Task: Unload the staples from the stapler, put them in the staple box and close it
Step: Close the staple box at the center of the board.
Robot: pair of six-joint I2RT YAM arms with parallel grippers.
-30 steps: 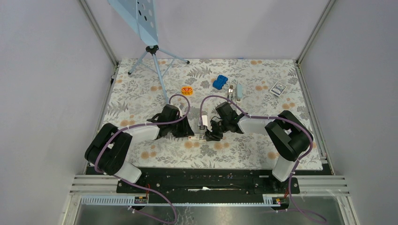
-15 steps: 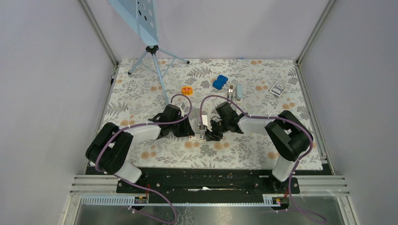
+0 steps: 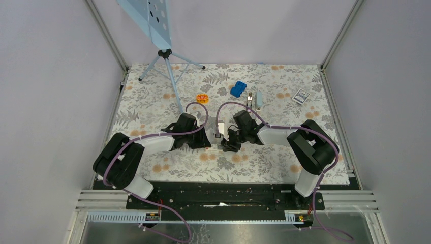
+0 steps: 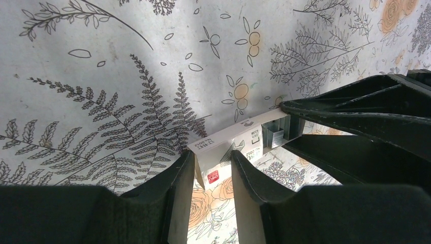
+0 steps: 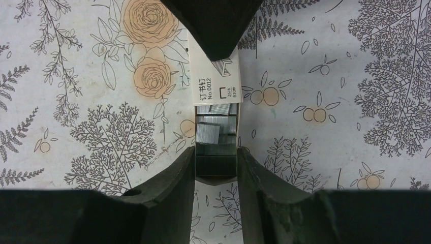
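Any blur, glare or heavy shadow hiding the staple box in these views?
Left wrist: staple box sharp, print legible; soft shadows fall across the mat; the left gripper is near-black. Right wrist: crisp, evenly lit, staples show faint sheen, no glare. Top external: evenly lit, but the box is tiny in frame.

Looked like a lab test booth: plain walls (image 3: 51,91), aluminium frame (image 3: 107,35), tripod (image 3: 164,53) on a floral-covered table (image 3: 274,157).

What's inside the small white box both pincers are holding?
Silvery staple strips fill the pulled-out tray of the small white box, one short strip lying crooked on top. The tray's part under the printed sleeve is covered, so its contents cannot be seen.
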